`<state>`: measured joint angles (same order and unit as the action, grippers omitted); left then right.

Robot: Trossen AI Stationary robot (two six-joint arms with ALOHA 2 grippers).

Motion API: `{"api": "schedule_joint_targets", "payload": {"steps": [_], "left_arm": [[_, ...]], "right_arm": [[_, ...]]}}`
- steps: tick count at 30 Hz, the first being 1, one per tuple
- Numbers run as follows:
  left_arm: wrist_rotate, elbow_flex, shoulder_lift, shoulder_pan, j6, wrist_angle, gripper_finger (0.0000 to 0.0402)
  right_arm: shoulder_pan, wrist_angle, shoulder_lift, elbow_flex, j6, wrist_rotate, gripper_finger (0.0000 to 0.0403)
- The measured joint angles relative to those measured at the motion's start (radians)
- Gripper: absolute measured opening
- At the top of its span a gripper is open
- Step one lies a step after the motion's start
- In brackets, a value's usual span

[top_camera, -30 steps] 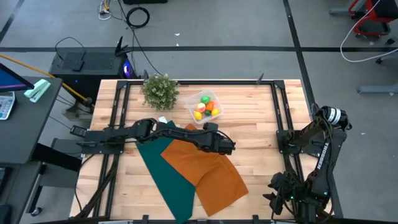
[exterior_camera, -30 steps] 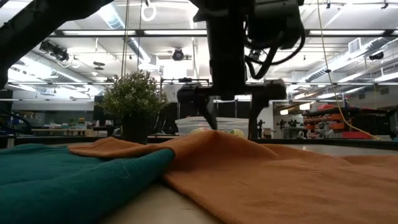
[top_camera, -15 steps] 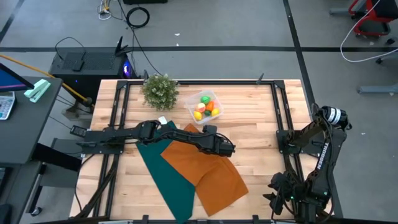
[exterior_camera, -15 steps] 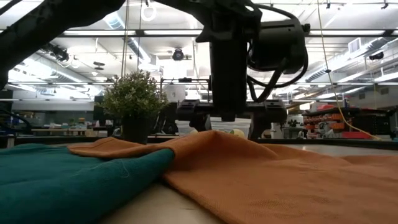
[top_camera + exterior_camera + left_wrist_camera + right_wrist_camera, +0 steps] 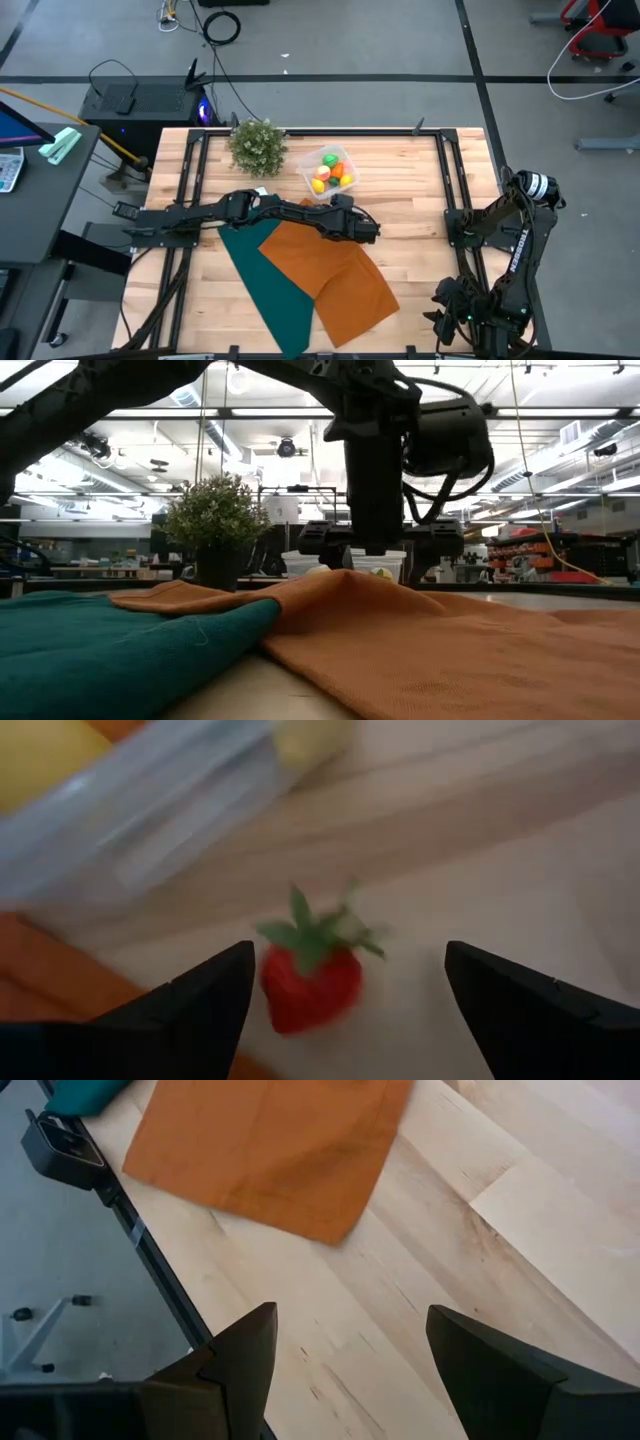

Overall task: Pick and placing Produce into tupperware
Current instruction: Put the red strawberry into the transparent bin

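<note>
Strawberry (image 5: pixel 310 975) on bare wood between wide-open left tool (image 5: pixel 345 995) fingers, tupperware (image 5: pixel 327 171) edge near, nothing gripped

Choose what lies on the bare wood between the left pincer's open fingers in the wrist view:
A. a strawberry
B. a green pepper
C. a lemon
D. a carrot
A: the left wrist view shows a red strawberry with a green leafy top on the wood, between the left pincer fingers, untouched.

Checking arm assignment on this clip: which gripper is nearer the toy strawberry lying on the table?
Left. The left gripper is open, with the strawberry between its fingers beside the tupperware. The right gripper is parked over the table's right near corner, far from it.
</note>
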<state>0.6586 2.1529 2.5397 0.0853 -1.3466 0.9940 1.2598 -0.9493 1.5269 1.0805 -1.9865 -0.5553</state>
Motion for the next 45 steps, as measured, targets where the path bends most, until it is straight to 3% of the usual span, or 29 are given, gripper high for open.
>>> {"api": "schedule_joint_targets", "payload": {"steps": [30, 35, 45], "left_arm": [[-0.070, 0.005, 0.024, -0.018, -0.011, 0.004, 0.0325], [-0.062, 0.004, 0.027, -0.016, -0.009, 0.003, 0.0284], [-0.068, 0.002, 0.030, -0.016, 0.001, 0.003, 0.0161]], "right_arm": [[0.000, 0.000, 0.000, 0.000, -0.011, 0.004, 0.0224], [0.000, -0.001, 0.000, 0.000, -0.011, 0.004, 0.0224], [0.000, -0.004, 0.000, 0.000, -0.011, 0.004, 0.0224]]}}
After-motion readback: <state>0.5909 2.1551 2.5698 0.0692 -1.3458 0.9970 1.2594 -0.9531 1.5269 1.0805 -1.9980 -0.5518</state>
